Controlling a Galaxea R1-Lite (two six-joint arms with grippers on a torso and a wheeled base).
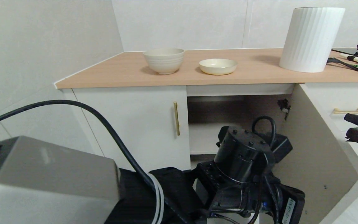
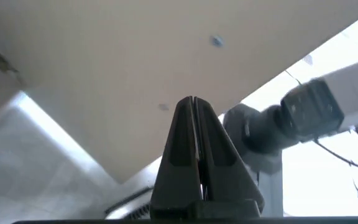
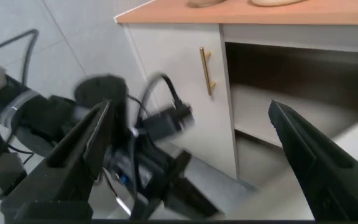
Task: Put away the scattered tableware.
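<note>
On the wooden countertop (image 1: pixel 129 71) stand a cream ribbed bowl (image 1: pixel 163 60) and, to its right, a shallow cream dish (image 1: pixel 218 66). Low in front of the open cabinet, my left arm's wrist (image 1: pixel 243 157) hides its gripper in the head view. In the left wrist view the left gripper (image 2: pixel 193 121) is shut with nothing in it, close to the beige inner face of the open door (image 2: pixel 135 62). My right gripper (image 1: pixel 357 129) is at the right edge beside the door, and its dark fingers (image 3: pixel 82 155) are spread open and hold nothing.
The cabinet's right door (image 1: pixel 318 143) hangs wide open, baring a shelf (image 1: pixel 208 137). The left door is closed, with a gold handle (image 1: pixel 176 118). A tall white ribbed cylinder (image 1: pixel 311 39) and several utensils (image 1: pixel 351 60) occupy the countertop's right end. A drawer handle (image 1: pixel 352 110) lies right of the door.
</note>
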